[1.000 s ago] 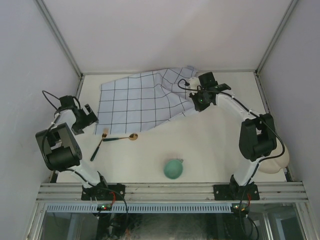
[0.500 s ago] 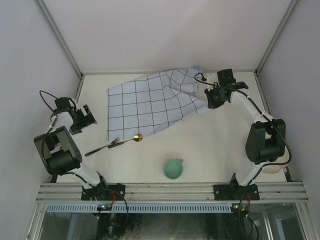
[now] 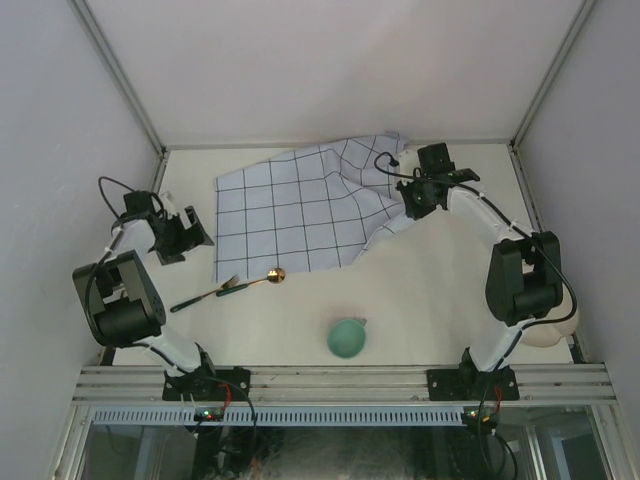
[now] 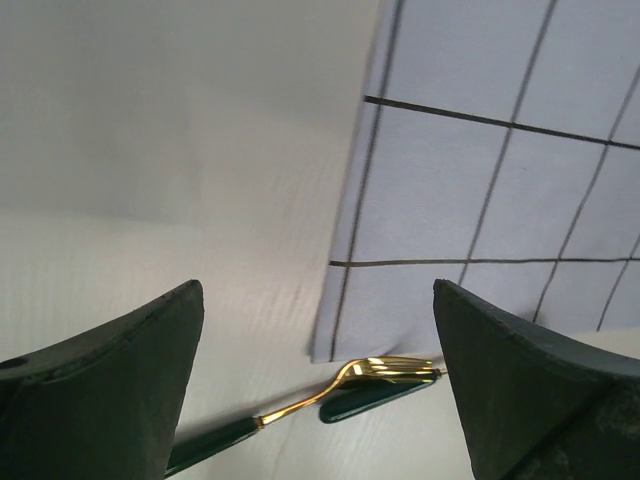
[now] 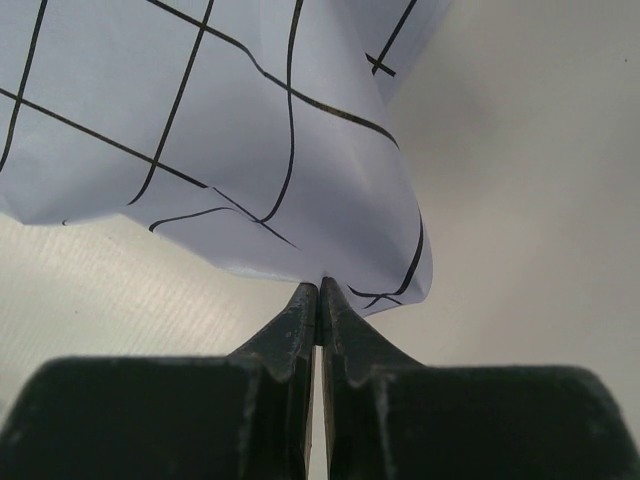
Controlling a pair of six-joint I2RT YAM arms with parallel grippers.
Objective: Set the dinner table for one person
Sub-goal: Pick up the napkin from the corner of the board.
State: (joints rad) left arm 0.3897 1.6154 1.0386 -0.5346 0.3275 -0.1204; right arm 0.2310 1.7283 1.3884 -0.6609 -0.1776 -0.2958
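Dinner table (image 5: 530, 200), beneath right gripper (image 5: 318, 300) pinching cloth (image 5: 200, 150)

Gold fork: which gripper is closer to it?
Left. The left gripper hovers open just past the fork, by the left edge of the cloth; the right gripper is far off to the right, shut on a cloth corner.

Lab enclosure, white walls (image 3: 320, 70), aluminium frame (image 3: 340, 381)

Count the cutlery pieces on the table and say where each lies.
2. The fork lies off the cloth's near-left corner; the spoon lies just right of it, along the cloth's near edge. Others may hide under the cloth.
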